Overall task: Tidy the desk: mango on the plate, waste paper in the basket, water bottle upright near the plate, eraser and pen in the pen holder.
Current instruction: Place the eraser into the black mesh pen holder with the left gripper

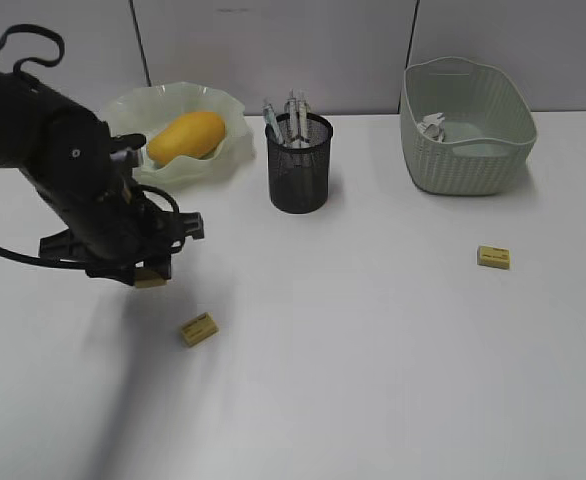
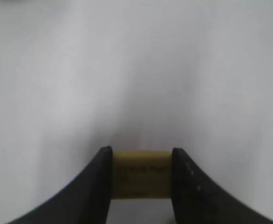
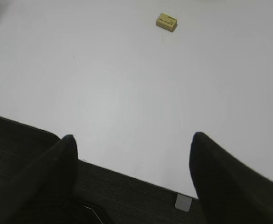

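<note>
My left gripper [image 1: 149, 272] [image 2: 142, 156] is shut on a yellow eraser [image 2: 141, 175] [image 1: 152, 281] over the left part of the white desk [image 1: 353, 340]. A second eraser [image 1: 200, 328] lies just to its front right, and a third [image 1: 493, 257] [image 3: 167, 21] lies on the right. The mango [image 1: 185, 135] rests in the wavy green plate [image 1: 228, 150]. Pens [image 1: 295, 110] stand in the black mesh pen holder [image 1: 298, 165]. Waste paper [image 1: 433, 127] lies inside the basket [image 1: 468, 150]. My right gripper [image 3: 132, 140] stands open over the desk's front edge, holding nothing. The water bottle is out of view.
The plate, pen holder and basket line the back of the desk against a grey wall. In the right wrist view dark floor [image 3: 127, 196] shows below the desk's front edge.
</note>
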Motion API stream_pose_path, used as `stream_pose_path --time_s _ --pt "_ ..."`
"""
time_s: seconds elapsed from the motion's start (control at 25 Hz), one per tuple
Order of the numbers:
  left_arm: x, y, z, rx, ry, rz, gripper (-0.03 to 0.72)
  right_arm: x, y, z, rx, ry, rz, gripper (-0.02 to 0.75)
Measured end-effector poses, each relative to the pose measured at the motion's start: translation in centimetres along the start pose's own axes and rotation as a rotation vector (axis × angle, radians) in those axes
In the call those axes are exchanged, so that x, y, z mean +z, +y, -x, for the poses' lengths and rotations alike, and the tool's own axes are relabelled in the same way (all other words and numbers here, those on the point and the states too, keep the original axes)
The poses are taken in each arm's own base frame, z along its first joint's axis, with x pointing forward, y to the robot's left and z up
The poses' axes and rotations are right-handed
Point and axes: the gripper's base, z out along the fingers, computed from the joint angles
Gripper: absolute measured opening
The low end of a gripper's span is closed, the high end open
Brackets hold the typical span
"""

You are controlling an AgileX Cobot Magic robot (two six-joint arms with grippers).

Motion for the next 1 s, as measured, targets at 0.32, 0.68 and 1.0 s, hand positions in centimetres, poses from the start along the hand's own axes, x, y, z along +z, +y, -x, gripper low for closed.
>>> stream_pose_path --time_s 0.32,0.68,1.0 --pt "-3.7 -3.2 2.2 -0.001 -0.138 -0.149 0.295 0.0 0.0 0.0 0.0 0.0 0.0 0.585" --pt "-8.0 -6.8 6.9 -0.015 -0.42 -0.413 0.295 0.0 0.0 0.0 0.0 0.0 0.0 0.585" --pt "-6.6 -9.1 9.2 -0.02 -0.495 -0.491 0.294 0.0 0.0 0.0 0.0 0.0 0.0 0.585"
